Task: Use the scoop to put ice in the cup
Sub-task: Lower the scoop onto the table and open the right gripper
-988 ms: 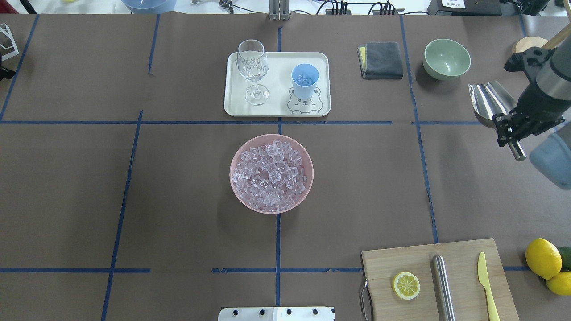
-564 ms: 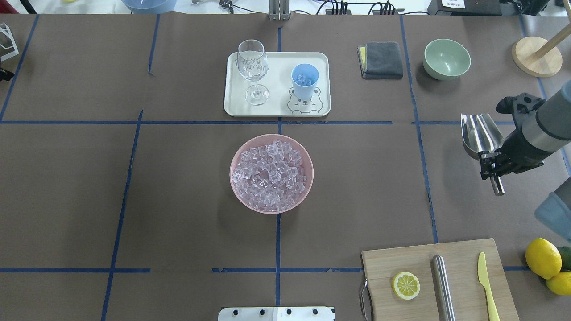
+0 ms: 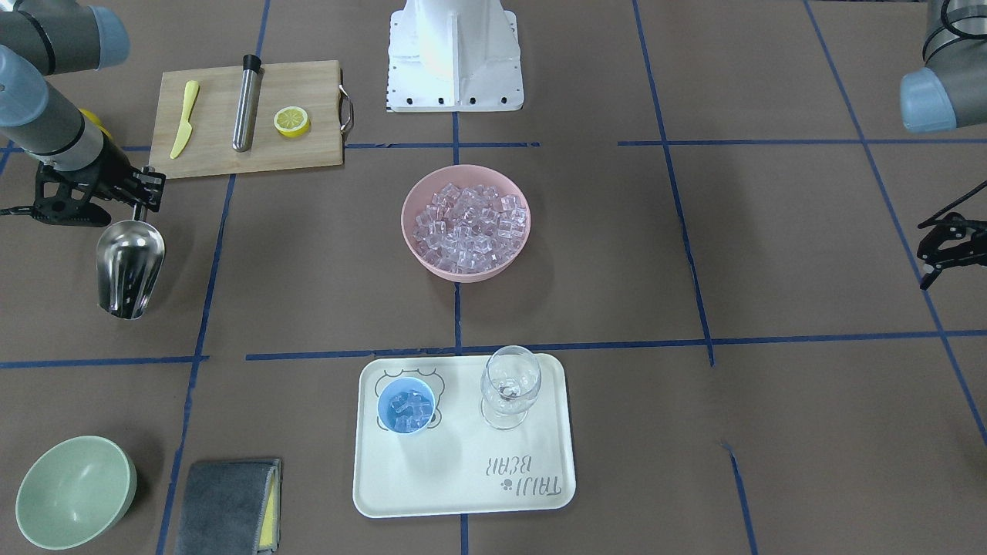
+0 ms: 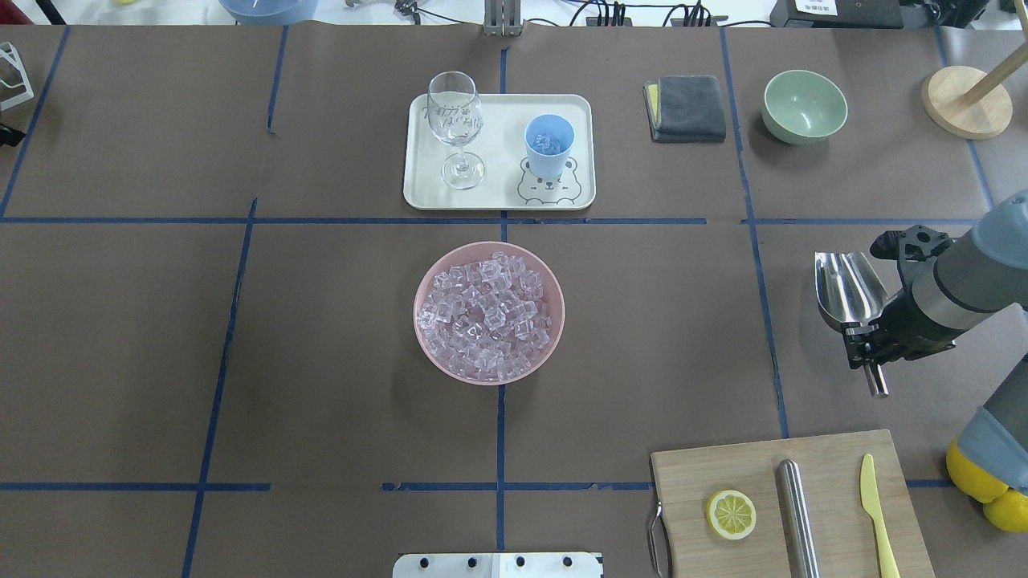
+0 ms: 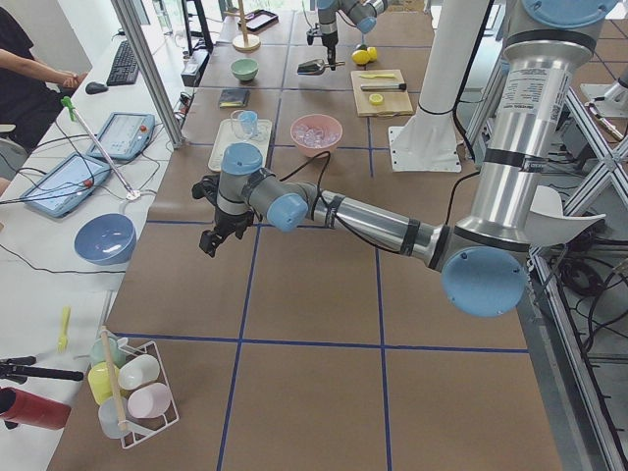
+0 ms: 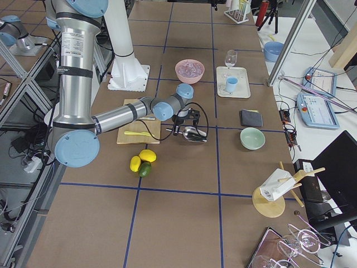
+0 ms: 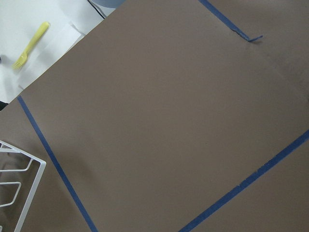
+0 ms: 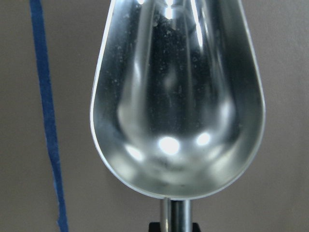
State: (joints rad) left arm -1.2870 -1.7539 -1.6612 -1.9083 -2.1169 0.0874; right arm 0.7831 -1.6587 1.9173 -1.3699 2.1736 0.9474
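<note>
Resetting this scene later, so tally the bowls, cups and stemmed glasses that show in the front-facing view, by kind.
Bowls: 2 (pink bowl, pale-green bowl)
Cups: 1 (light-blue cup)
Stemmed glasses: 1 (wine glass)
Total: 4

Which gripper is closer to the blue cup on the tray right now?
Right. The right gripper, holding the scoop, is off to the cup's right and closer to the robot; the left gripper is farther away on the opposite side, past the wine glass.
</note>
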